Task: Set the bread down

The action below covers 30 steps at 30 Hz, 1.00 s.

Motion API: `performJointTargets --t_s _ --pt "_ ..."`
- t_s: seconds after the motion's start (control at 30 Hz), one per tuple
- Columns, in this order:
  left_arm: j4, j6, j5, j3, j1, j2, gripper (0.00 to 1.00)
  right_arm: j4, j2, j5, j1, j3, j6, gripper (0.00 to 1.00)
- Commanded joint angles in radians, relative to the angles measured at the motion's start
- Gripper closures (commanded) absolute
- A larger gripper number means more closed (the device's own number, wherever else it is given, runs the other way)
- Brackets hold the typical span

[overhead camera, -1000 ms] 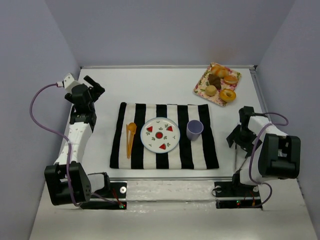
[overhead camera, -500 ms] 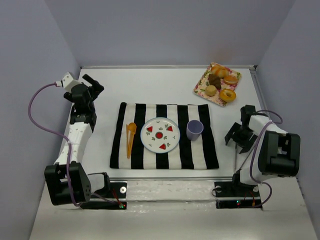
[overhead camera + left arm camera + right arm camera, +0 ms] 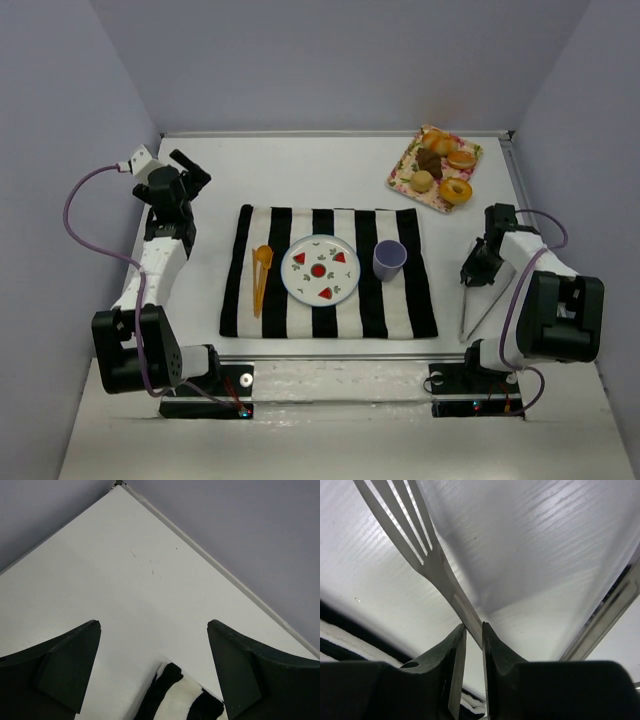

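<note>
From above, the bread [image 3: 455, 190] lies on a floral tray [image 3: 398, 181] at the table's far right, well apart from both arms. A striped cloth [image 3: 268, 320] carries a plate [image 3: 306, 283], a purple cup [image 3: 389, 259] and an orange utensil [image 3: 261, 275]. The left gripper [image 3: 190, 168] is left of the cloth and the right gripper [image 3: 476, 272] is right of it. In the left wrist view, the left gripper [image 3: 152, 630] is spread wide and empty above the white table [image 3: 125, 580], with a cloth corner [image 3: 175, 692] between its fingers. In the right wrist view, the right gripper [image 3: 473, 627] is pinched narrowly on the handle of a metal fork [image 3: 420, 545].
</note>
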Motion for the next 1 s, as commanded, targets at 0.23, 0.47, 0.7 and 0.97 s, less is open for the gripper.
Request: performJointTargets --t_s 0.23,0.47,0.7,0.97 --pt "0.023 0.0 -0.019 0.048 0.008 -0.008 0.01 0.071 0.155 0.108 0.05 0.191 -0.08 0.93" --pt "0.009 -0.001 -0.033 0.052 0.008 -0.017 0.01 0.126 0.278 0.14 0.101 0.31 -0.137 0.93" --pt "-0.014 -0.001 -0.036 0.058 0.008 -0.02 0.01 0.174 0.359 0.143 0.121 0.393 -0.167 0.83" --pt "-0.017 -0.004 -0.035 0.045 0.008 -0.052 0.01 0.138 0.272 0.163 0.121 0.384 -0.135 0.31"
